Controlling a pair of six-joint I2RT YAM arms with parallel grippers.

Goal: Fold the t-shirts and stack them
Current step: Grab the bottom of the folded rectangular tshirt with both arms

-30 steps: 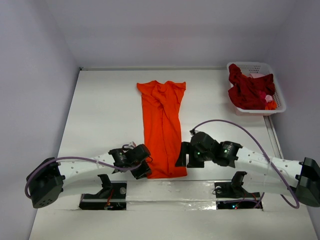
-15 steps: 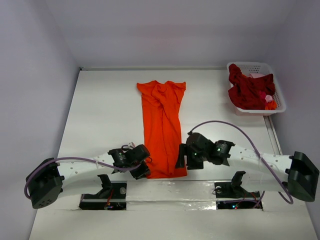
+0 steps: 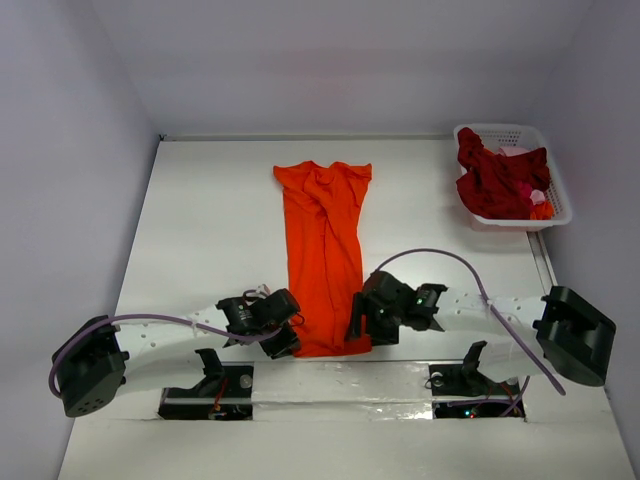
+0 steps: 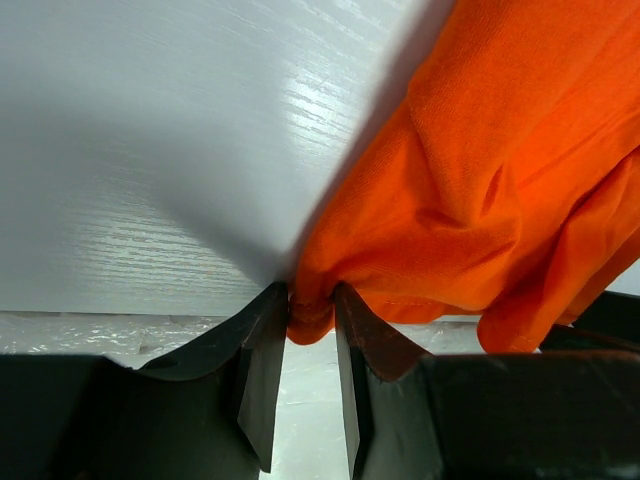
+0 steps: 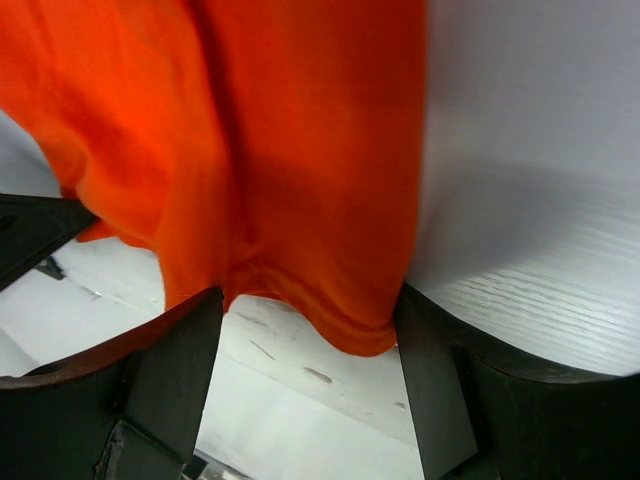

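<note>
An orange t-shirt [image 3: 325, 250] lies folded into a long strip down the middle of the table, collar end far and hem near. My left gripper [image 3: 290, 340] sits at the hem's near left corner. In the left wrist view the left gripper [image 4: 312, 300] is part open around a bunched bit of the orange hem [image 4: 310, 318]. My right gripper [image 3: 358, 325] is at the near right corner. In the right wrist view the right gripper [image 5: 310, 310] stands open, jaws wide on either side of the drooping hem [image 5: 350, 330]. Dark red t-shirts [image 3: 498, 180] fill the basket.
A white lattice basket [image 3: 500, 130] stands at the far right of the table. The table's near edge [image 3: 340, 375] runs just behind both grippers, with the arm bases below it. Grey walls close in the left, right and far sides.
My right arm has lowered its open gripper to the shirt's near right corner. The left gripper has stayed put and narrowed slightly around the hem.
</note>
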